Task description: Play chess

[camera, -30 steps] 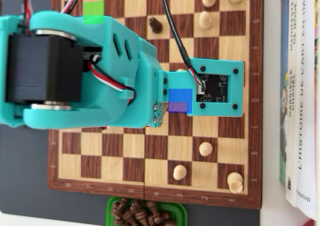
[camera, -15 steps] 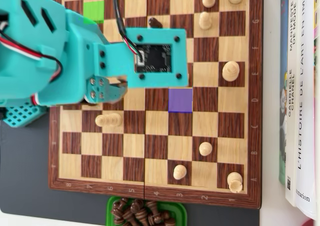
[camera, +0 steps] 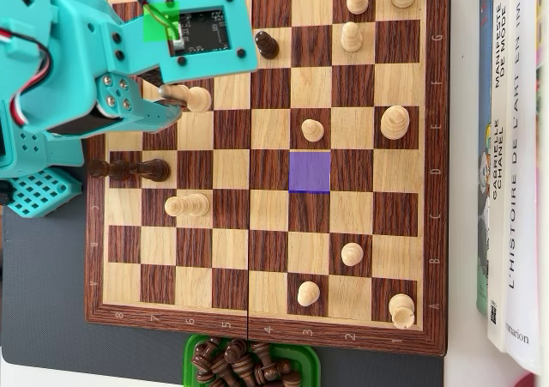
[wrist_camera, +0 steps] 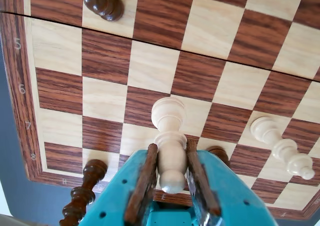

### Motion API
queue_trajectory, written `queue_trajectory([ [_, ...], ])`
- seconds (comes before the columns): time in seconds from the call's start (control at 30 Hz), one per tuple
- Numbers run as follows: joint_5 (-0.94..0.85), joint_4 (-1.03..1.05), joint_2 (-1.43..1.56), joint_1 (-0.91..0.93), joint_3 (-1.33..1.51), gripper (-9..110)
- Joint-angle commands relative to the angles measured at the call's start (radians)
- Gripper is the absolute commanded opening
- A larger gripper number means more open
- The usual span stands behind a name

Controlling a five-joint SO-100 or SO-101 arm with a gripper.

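The wooden chessboard [camera: 270,318] fills the overhead view. My teal gripper [camera: 184,97] hangs over its upper left part, shut on a light chess piece [camera: 200,99], just below a green-marked square [camera: 154,28]. In the wrist view the light piece [wrist_camera: 169,136] is clamped between the brown fingers [wrist_camera: 145,178] of the gripper [wrist_camera: 171,151], base pointing at the board. A purple-marked square [camera: 310,172] lies mid-board. A dark piece [camera: 266,44] stands right of the gripper.
A dark piece [camera: 129,170] and a light piece [camera: 187,205] stand on the left files. Several light pieces stand on the right half, e.g. [camera: 395,122]. A green tray [camera: 310,363] of dark pieces sits below the board. Books [camera: 515,164] lie right.
The arm has swung from the board's middle to its upper left corner in the overhead view, uncovering the centre squares and the standing pieces on the left.
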Motion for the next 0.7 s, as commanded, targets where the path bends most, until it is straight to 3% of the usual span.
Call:
queue_trajectory([
  [0.0, 0.014, -0.009, 0.051, -0.048, 0.028, 7],
  [0.67, 0.086, -0.009, 0.051, -0.396, 0.054, 7],
])
